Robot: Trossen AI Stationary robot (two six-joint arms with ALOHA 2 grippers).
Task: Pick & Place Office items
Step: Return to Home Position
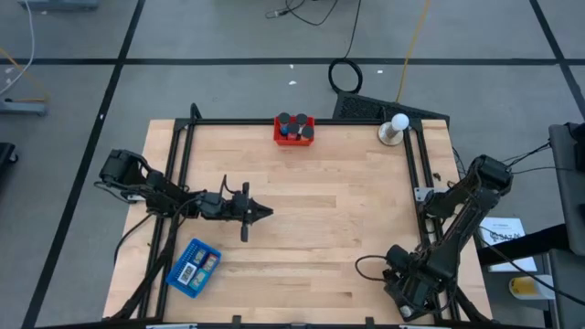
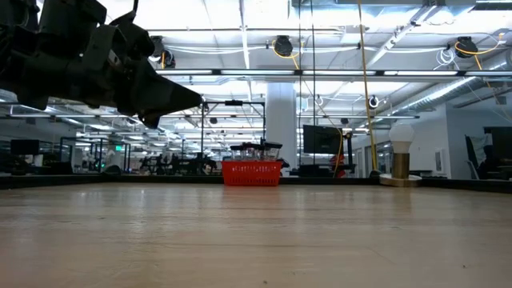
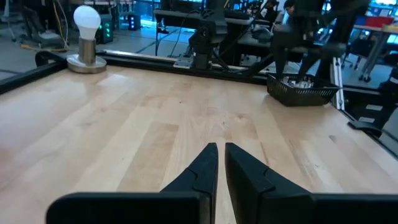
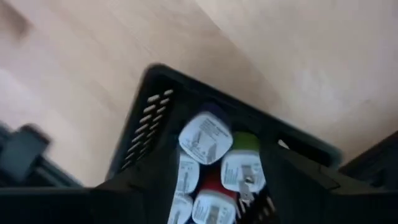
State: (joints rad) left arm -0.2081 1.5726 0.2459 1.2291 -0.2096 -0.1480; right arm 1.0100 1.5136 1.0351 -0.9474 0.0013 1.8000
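My left gripper [image 1: 265,212] is shut on nothing and points level toward the table's right, above the bare middle left of the table [image 3: 221,149]. My right gripper [image 1: 409,285] points down over a black tray [image 4: 149,118] at the near right corner. Its fingers stand apart over the several white-labelled office items [image 4: 205,140] lying in that tray, and I see it touching none of them. A red tray [image 1: 294,130] at the far edge holds black cylinders [image 1: 292,120]. A blue tray [image 1: 194,267] at the near left holds more white-labelled items.
A white light bulb on a round stand [image 1: 395,128] stands at the far right corner. A black frame rail [image 1: 302,122] runs along the table's far edge and sides. Bare wood [image 1: 320,219] lies between the two arms.
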